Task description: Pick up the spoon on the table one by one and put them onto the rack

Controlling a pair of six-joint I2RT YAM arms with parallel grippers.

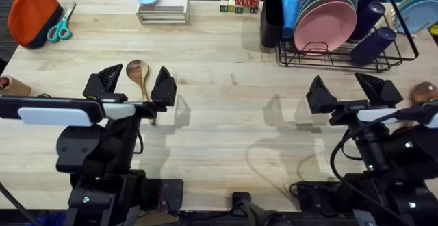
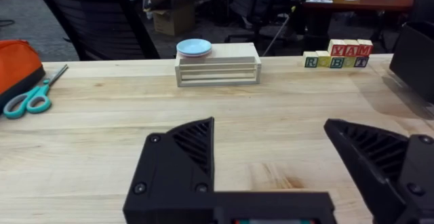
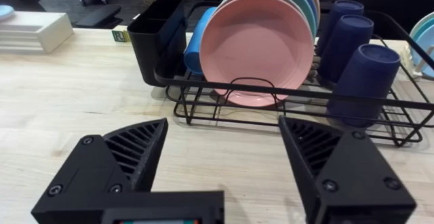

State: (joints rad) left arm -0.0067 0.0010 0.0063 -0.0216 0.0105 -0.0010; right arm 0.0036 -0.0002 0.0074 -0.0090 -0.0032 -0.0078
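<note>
I have both arms low over the large light-coloured wooden plank table [image 1: 226, 109]. My left gripper [image 1: 135, 86] hangs with its black fingers spread apart and nothing between them. From overhead, a wooden spoon with a dark brown round bowl and a slim lighter handle [image 1: 140, 75] lies on the planks in that gap, bowl toward the far edge, handle running back under the gripper body; I cannot tell whether any finger touches it. My right gripper [image 1: 345, 90] also stands with fingers wide apart and empty, over bare table just in front of the black wire dish rack [image 1: 342, 56]. The rack sits at the far right and holds upright plates [image 3: 261, 44], pink foremost, dark blue cups [image 3: 361, 81] and a tall black utensil cup [image 3: 154, 37] at its left end. A second brown spoon bowl [image 1: 422, 92] shows at the right edge, partly hidden behind the right arm.
</note>
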